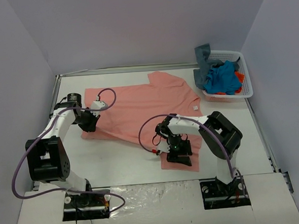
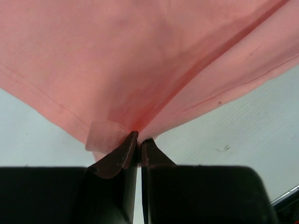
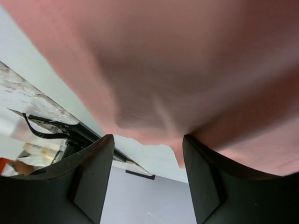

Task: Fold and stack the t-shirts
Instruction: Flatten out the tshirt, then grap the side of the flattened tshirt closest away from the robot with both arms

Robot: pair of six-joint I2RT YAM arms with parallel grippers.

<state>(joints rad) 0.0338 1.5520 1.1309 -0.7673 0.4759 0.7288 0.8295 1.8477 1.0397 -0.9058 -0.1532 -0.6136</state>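
White table (image 1: 127,164): left end effector (image 2: 139,139) pinching salmon-pink t-shirt (image 1: 139,107); right end effector (image 3: 148,138) spread; label (image 1: 194,107) unreadable.

The left arm (image 1: 46,156) stands with its elbow raised over the left side of the bench (image 1: 127,164) and its forearm reaching forward. The left end effector (image 2: 139,138) is closed tight, fingertips pinching a fold of the salmon-pink t-shirt (image 2: 140,56). The right arm (image 1: 222,133) folds back toward centre with its wrist low, and the right end effector (image 3: 147,140) points down with both fingers (image 3: 93,177) clearly apart.
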